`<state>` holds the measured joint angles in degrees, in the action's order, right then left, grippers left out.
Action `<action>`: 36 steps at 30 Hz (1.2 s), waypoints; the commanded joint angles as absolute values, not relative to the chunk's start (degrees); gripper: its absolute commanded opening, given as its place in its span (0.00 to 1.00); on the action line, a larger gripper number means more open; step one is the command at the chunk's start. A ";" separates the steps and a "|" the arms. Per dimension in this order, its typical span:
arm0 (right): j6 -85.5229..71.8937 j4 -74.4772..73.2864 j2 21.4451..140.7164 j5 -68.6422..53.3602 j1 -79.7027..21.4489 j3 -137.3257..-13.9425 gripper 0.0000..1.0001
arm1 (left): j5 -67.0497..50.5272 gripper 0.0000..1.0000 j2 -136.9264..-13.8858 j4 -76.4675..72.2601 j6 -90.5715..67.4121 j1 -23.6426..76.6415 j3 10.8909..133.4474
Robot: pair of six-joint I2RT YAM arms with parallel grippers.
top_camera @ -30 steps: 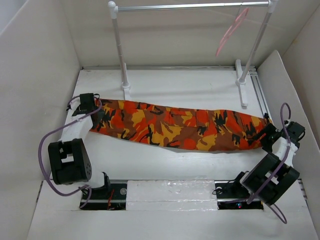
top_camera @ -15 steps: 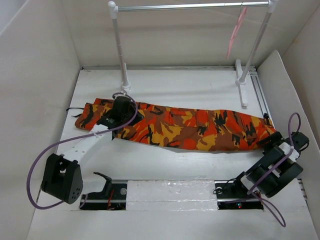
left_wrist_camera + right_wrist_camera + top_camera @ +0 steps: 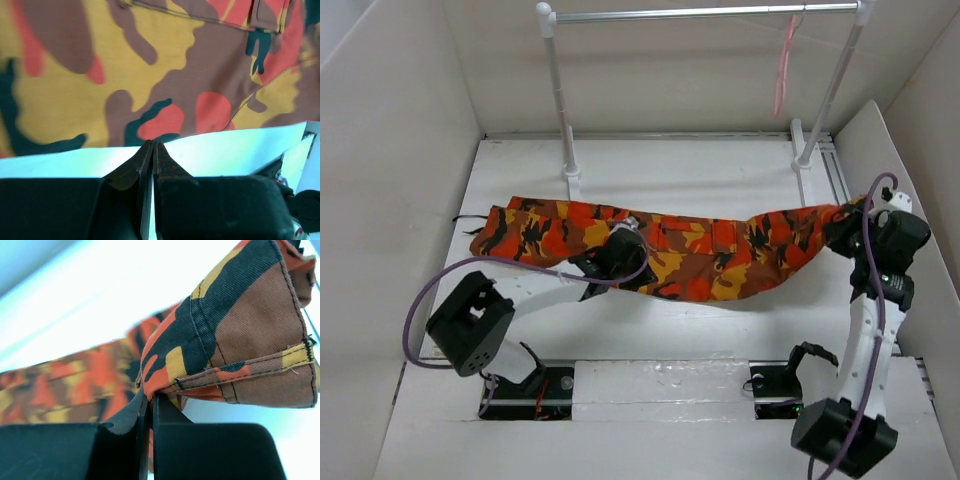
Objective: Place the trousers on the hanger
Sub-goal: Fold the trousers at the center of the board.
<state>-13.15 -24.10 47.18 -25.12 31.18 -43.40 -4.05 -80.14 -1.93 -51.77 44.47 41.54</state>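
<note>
The camouflage trousers (image 3: 700, 255) lie stretched left to right across the white table. My left gripper (image 3: 625, 238) rests over their middle-left part. In the left wrist view it (image 3: 151, 145) is shut with its tips at the near edge of the cloth (image 3: 150, 75), and I see no cloth between the fingers. My right gripper (image 3: 842, 222) is shut on the right end of the trousers and holds it well above the table. The right wrist view shows a stitched hem (image 3: 240, 340) pinched in that gripper (image 3: 150, 397). The pink hanger (image 3: 782, 65) hangs edge-on from the rail, back right.
A metal rail (image 3: 700, 13) on two white posts (image 3: 560, 100) (image 3: 828, 95) spans the back, with feet on the table. White walls close in the left, back and right sides. A slanted white panel (image 3: 880, 160) stands close behind the right arm. Purple cables loop from both arms.
My left gripper has moved from the trousers' left end rightward to their middle and shut. My right gripper has shut on the right end and raised it backward. The hanger has swung edge-on.
</note>
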 commanded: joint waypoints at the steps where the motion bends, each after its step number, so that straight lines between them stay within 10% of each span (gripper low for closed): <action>1: -11.70 -33.80 45.00 -20.14 26.55 -54.29 0.00 | -1.59 0.00 -84.27 -7.29 -53.61 47.89 44.03; 21: -3.34 -51.16 50.62 -16.70 7.75 -94.40 0.00 | -6.59 0.00 -108.73 -7.92 -58.54 67.24 65.75; 36: -13.80 -30.43 70.80 5.34 -37.33 -95.78 0.00 | 4.49 0.00 -44.05 21.86 -43.34 24.11 50.79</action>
<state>-11.29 -43.22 65.58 -3.18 -31.42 -92.25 3.49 -48.31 9.52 -48.97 30.22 49.95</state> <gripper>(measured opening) 0.038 0.003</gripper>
